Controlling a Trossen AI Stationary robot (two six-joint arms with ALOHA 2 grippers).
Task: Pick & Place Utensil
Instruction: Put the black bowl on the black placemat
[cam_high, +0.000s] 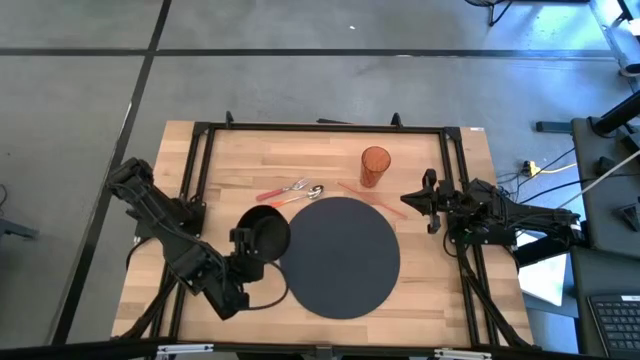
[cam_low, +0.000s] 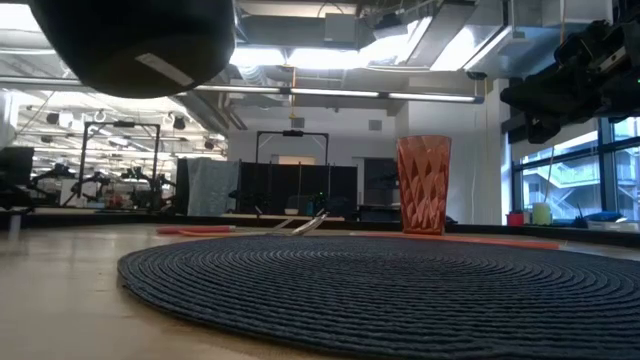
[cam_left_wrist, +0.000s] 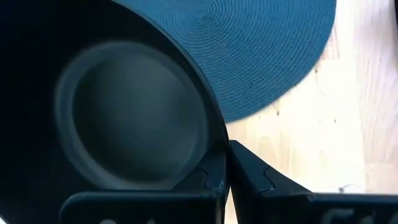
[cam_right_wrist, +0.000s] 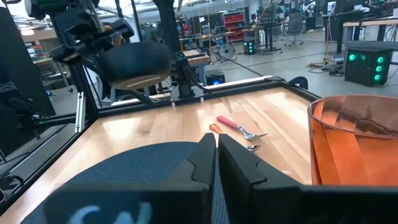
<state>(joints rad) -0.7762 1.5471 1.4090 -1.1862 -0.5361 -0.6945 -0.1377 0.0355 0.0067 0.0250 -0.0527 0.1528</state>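
Left pincer (cam_high: 243, 243): clamped on the rim of a black bowl (cam_high: 264, 232), held clear above the worktop (cam_high: 230, 160) at the placemat's (cam_high: 343, 256) edge, likely for setting down there.
Right pincer (cam_high: 408, 202): fingers closed, nothing held, waiting beside the orange cup (cam_high: 375, 166).
Utensils: a red-handled fork (cam_high: 281, 190) and a spoon (cam_high: 298, 196) lie untouched behind the placemat.
Chopsticks (cam_high: 372, 199): flat near the cup.

Floor (cam_high: 300, 80): grey concrete with dark seam lines.
Ceiling lights (cam_low: 300, 92): long bright strips.
Windows (cam_low: 560, 180): tall panes, daylight.
Room: open workshop with dark frame racks (cam_low: 290, 170).
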